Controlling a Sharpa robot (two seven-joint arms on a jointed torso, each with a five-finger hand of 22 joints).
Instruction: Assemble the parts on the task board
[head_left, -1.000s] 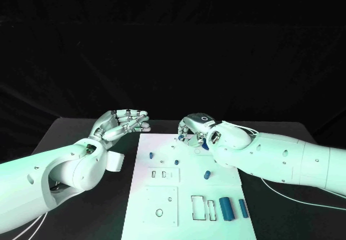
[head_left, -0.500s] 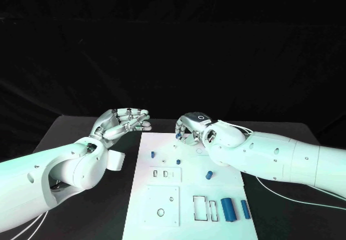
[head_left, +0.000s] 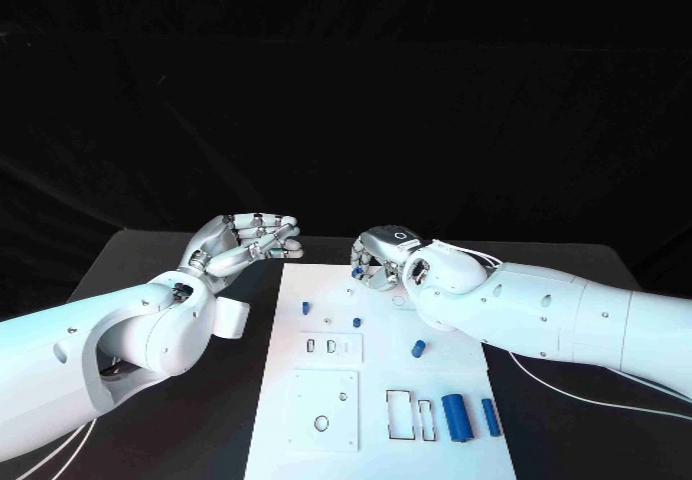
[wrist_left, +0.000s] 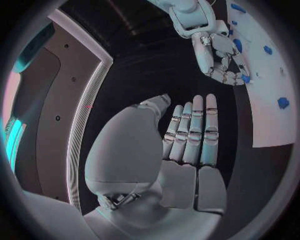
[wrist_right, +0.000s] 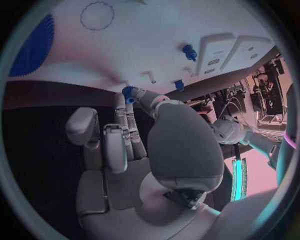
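My right hand (head_left: 387, 262) pinches a small blue part (wrist_right: 128, 93) in its fingertips, over the far end of the white board (head_left: 378, 400). Should lower it straight, w/o tilting, toward an upright peg. Part's stubby, blue, mostly hidden by fingers. Left hand (head_left: 248, 243) hangs off the board's left, fingers nearly straight, holding nothing.

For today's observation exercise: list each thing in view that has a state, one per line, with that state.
Left hand: raised off the board's edge, holds nothing.
Right hand: pinches a small blue part over the board's far end.
Board: flat on table; several slots unfilled.
Two long blue parts: lying loose near the slots.
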